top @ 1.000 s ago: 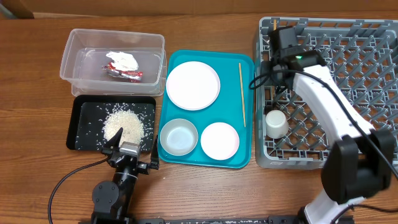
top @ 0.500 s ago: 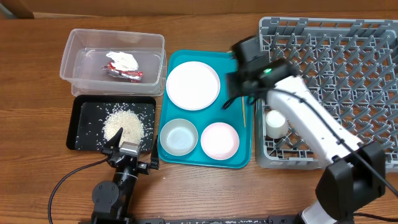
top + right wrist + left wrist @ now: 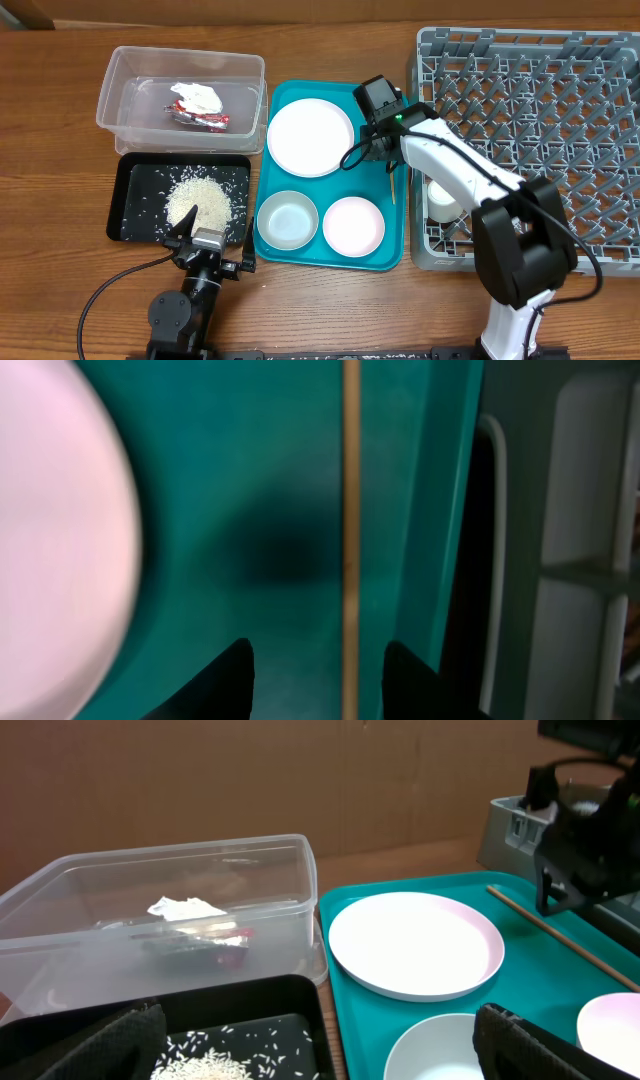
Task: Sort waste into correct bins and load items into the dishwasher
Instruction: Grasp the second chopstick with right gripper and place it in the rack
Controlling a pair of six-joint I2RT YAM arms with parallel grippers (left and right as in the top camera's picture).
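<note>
On the right side of the teal serving tray [image 3: 395,235], the right gripper [image 3: 318,660] hangs low over a single wooden chopstick [image 3: 350,500]. Jaws are spread, one finger on each side of the stick, not pinching it; whether they touch it, cannot tell. The chopstick lies flat along the tray's right edge, running near to far, just beside the grey dish rack [image 3: 560,120]. The same tray carries the round white plate [image 3: 310,137] at far left, the white-grey bowl [image 3: 287,220] at near left and the pink bowl [image 3: 353,226] at near right. Both bowls sit upright. The small white cup [image 3: 443,197] stands in the rack's near left part. Far left on the wood surface [image 3: 60,150], the clear tub [image 3: 135,95] holds the white tissue wad [image 3: 197,96] and the red wrapper [image 3: 205,122], touching. Just near of it, the black tray [image 3: 135,185] holds the rice grains [image 3: 200,200], a heap with strays around. The left gripper [image 3: 320,1060] sits at that tray's near edge, jaws spread wide, holding nothing.
</note>
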